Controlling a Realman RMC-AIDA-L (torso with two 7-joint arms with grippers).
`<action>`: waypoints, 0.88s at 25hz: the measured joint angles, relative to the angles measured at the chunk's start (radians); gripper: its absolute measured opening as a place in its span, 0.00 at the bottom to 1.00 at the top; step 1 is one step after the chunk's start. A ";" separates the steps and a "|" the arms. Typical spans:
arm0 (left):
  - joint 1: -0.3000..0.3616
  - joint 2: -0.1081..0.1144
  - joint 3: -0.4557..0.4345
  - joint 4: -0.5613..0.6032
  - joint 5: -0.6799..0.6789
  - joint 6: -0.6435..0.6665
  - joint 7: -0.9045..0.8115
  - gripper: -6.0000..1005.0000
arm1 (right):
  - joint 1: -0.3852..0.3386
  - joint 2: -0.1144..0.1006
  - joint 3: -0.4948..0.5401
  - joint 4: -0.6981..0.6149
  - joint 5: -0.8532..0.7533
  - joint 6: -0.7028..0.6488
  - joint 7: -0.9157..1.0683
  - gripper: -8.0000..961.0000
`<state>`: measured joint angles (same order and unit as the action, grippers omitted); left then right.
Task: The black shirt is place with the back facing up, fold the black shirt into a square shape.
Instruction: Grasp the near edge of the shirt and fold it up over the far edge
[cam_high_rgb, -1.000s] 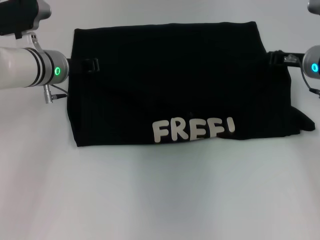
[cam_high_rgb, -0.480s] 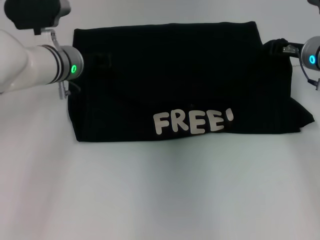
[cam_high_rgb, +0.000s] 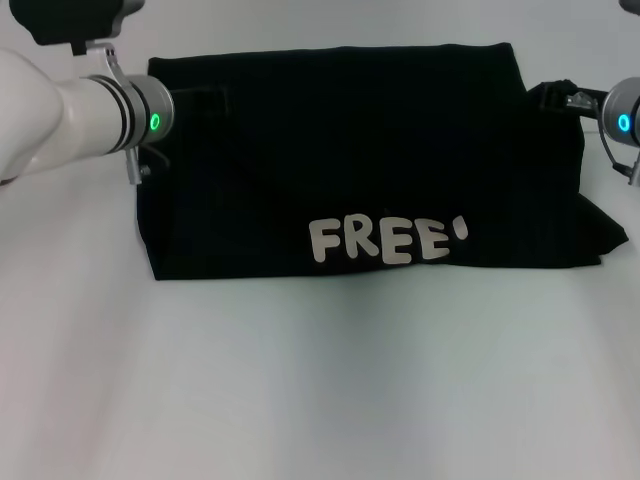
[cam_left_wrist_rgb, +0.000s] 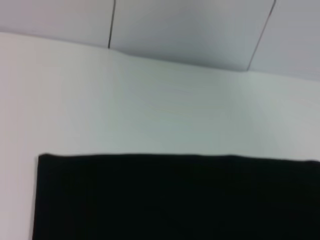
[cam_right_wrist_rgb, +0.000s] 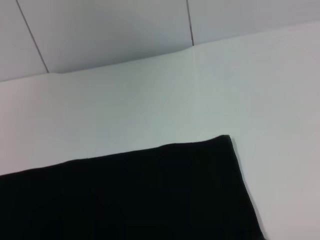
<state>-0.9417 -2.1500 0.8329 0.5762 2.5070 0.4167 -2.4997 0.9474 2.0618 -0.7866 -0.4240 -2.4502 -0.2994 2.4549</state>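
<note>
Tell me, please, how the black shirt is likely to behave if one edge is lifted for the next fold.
The black shirt would probably droop and sag: it is soft and partly held up off the table by the two pincers, with a loose flap bulging at its right edge. It likely weighs little. It may drag rather than slide neatly on the white table.

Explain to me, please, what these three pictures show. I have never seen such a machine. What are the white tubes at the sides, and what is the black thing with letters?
The white tubes are the two arms of a robot. The big picture is taken from a camera on its head, looking down at a white table. The other two pictures come from small cameras on its wrists; both show only an edge of the cloth, the table and a wall behind.

The black thing is the black shirt, partly lifted by the robot in the middle of a fold, with white "FREE" lettering near its front edge.

The left pincer lies over the shirt's far left corner, the right pincer at its right edge. Black against black, it is hard to see, but both very likely grip the cloth.
</note>
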 joint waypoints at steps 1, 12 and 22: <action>0.002 -0.001 0.007 0.011 -0.001 -0.004 0.000 0.04 | -0.002 0.000 0.000 0.000 0.000 -0.003 0.000 0.09; -0.021 0.012 0.107 -0.048 0.007 -0.081 0.014 0.04 | -0.002 0.001 -0.026 0.010 0.000 0.001 -0.001 0.10; -0.018 0.005 0.110 -0.061 0.008 -0.074 0.045 0.10 | 0.016 -0.008 -0.086 0.012 -0.003 -0.020 0.000 0.10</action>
<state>-0.9596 -2.1450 0.9429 0.5147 2.5151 0.3429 -2.4548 0.9630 2.0537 -0.8725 -0.4119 -2.4535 -0.3197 2.4544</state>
